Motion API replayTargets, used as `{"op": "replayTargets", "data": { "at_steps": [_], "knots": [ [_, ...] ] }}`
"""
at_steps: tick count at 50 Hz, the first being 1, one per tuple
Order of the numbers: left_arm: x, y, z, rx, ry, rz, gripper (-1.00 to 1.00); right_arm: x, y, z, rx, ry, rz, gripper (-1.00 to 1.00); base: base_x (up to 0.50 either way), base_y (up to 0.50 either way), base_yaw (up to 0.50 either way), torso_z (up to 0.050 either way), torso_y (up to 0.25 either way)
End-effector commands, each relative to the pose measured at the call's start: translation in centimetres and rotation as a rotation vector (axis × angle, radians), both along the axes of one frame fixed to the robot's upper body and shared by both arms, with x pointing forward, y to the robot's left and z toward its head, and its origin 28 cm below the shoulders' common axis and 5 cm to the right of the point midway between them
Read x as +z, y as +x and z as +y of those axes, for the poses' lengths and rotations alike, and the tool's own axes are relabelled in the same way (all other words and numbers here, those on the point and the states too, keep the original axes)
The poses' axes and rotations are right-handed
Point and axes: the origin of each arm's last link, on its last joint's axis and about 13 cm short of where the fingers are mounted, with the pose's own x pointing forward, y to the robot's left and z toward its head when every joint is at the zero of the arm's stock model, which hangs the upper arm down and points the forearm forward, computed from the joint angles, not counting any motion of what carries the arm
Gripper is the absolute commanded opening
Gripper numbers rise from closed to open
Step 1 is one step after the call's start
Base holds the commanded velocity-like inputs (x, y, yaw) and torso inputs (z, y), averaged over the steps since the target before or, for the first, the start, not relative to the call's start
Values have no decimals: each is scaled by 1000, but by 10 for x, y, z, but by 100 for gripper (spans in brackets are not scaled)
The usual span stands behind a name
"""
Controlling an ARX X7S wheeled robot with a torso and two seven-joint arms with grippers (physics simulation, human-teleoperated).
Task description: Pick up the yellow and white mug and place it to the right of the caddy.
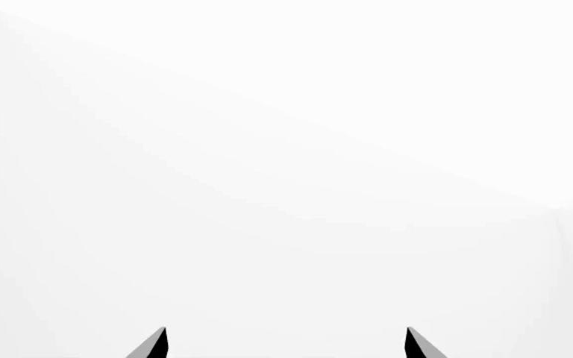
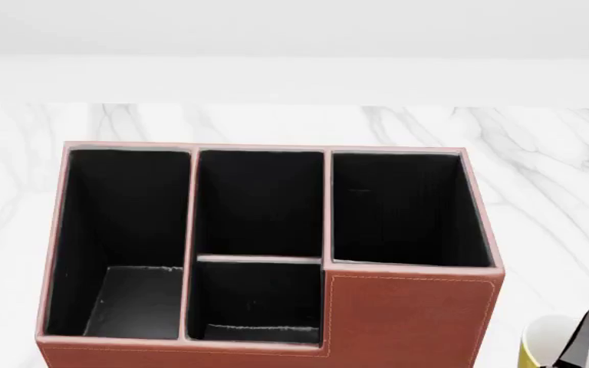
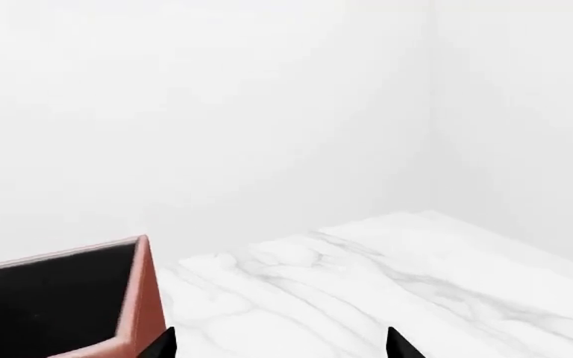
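The caddy (image 2: 407, 322), a large reddish-brown organiser with black-lined compartments, fills the middle of the head view. Its corner (image 3: 137, 298) also shows in the right wrist view. The yellow and white mug (image 2: 540, 339) sits at the head view's lower right, just right of the caddy's front corner and cut by the frame edge. One black finger (image 2: 578, 341) of my right gripper crosses the mug there; I cannot tell whether it touches. My right gripper (image 3: 281, 344) has its fingertips wide apart over marble, with no mug in that view. My left gripper (image 1: 286, 343) is open against plain white.
The marble table (image 2: 551, 192) runs behind and to the right of the caddy, ending at a white wall. In the right wrist view the marble table (image 3: 366, 283) stretches ahead to a white corner of the room.
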Motion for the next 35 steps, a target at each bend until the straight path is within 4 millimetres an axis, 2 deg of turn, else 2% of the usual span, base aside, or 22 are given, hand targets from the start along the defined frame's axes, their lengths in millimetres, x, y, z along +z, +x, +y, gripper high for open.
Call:
{"op": "replayTargets", "data": {
  "at_steps": [1, 15, 35],
  "knots": [
    [0, 0, 0, -4, -3, -1, 100, 14, -7, 1, 3, -4, -48, 100, 0, 0, 0, 0, 0],
    [0, 0, 0, -5, -2, 0, 100, 40, -21, 12, 45, -41, -138, 100, 0, 0, 0, 0, 0],
    [0, 0, 0, -5, -2, -1, 100, 79, -50, 26, 102, -115, -278, 100, 0, 0, 0, 0, 0]
  ]
}}
